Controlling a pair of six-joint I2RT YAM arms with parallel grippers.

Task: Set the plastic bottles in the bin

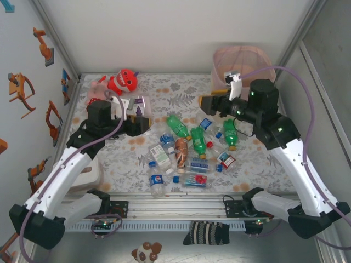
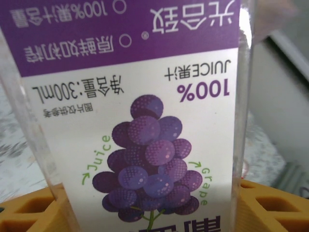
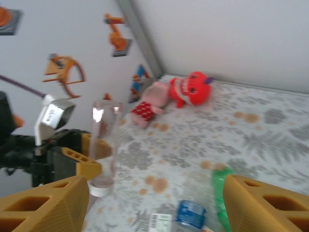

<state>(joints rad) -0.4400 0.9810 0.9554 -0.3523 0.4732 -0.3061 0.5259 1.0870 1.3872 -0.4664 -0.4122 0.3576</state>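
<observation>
Left gripper (image 1: 140,119) clasps the clear, purple-labelled grape-juice bottle (image 2: 145,121), presumably bound for the pink-rimmed mesh bin (image 1: 219,63); right gripper (image 3: 157,205) gapes empty.

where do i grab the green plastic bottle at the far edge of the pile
Grip the green plastic bottle across its middle from above: it lies on its side with bare floral tablecloth along its far flank, so a crosswise grip should fit.
</observation>
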